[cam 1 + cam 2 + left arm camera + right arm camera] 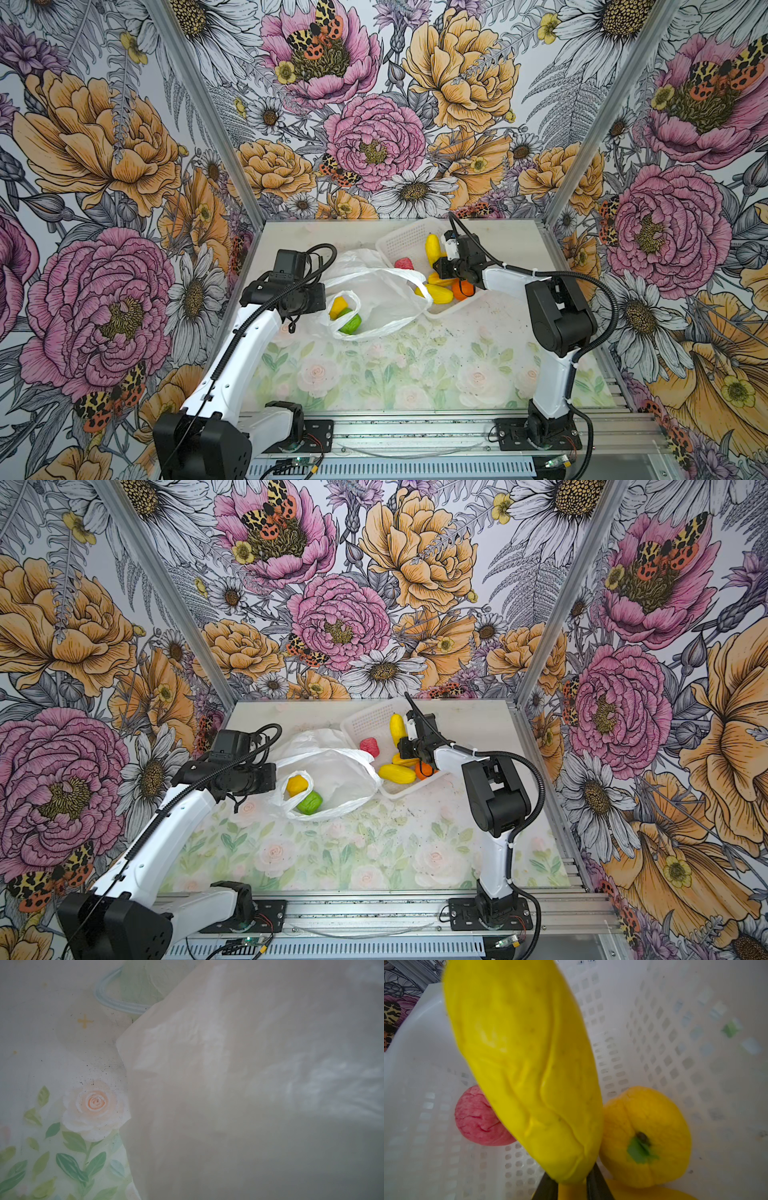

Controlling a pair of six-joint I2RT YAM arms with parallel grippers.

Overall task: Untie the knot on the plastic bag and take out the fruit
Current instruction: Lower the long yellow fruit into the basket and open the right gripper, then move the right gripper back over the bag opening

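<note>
Right gripper (572, 1187): narrow, pinching end of yellow fruit (525, 1064) over basket (405, 241). Left gripper (322, 297): closed, at bag (386, 299); grip unseen. In open bag: orange-yellow fruit (338, 306), green fruit (350, 324). Risk: early slip from end-pinch, roll-out over rim.

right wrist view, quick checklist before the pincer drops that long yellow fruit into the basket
1. Grip on the long yellow fruit by the right pincer: ok.
2. It hangs above the white basket: ok.
3. Free floor underneath: cannot tell; pink-red fruit and round yellow-orange fruit lie close.
4. Mouth of the plastic bag open: ok.
5. Bag emptied: not ok; green fruit and small yellow fruit lie inside.
6. Grip of the left pincer on the bag: cannot tell; fingers hidden.
</note>
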